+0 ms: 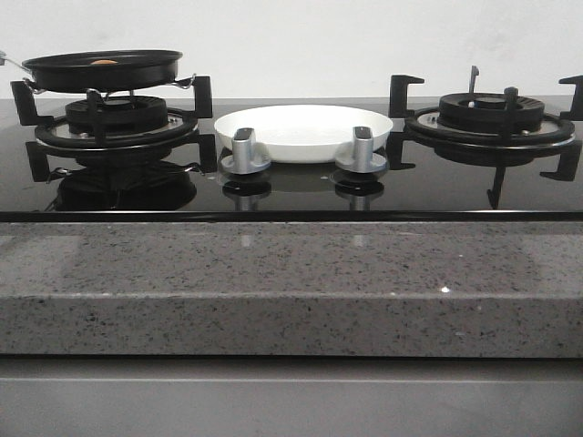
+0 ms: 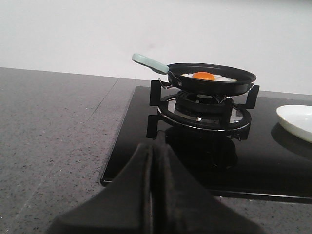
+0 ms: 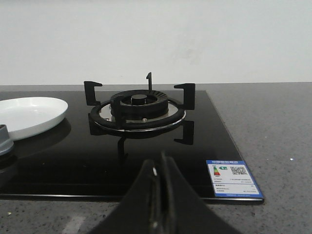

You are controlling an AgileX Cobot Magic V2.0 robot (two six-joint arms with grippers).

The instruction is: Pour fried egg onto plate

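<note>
The fried egg (image 2: pixel 207 76), off-white with an orange yolk, lies in a black frying pan (image 2: pixel 212 80) with a pale green handle (image 2: pixel 149 63) on the left burner. From the front only its yolk (image 1: pixel 104 62) peeks over the pan (image 1: pixel 102 69). The white plate (image 1: pixel 303 132) sits empty on the black glass between the burners, also at one edge of each wrist view as the plate (image 2: pixel 295 121) and the plate (image 3: pixel 30 115). My left gripper (image 2: pixel 153 146) is shut and empty, short of the hob's corner. My right gripper (image 3: pixel 160 161) is shut and empty before the right burner (image 3: pixel 140 110).
Two silver knobs (image 1: pixel 247 151) (image 1: pixel 362 150) stand in front of the plate. The black glass hob (image 1: pixel 291 196) is set in a speckled grey stone counter (image 1: pixel 273 273). A blue label (image 3: pixel 232 178) sticks to the hob's near right corner. A white wall stands behind.
</note>
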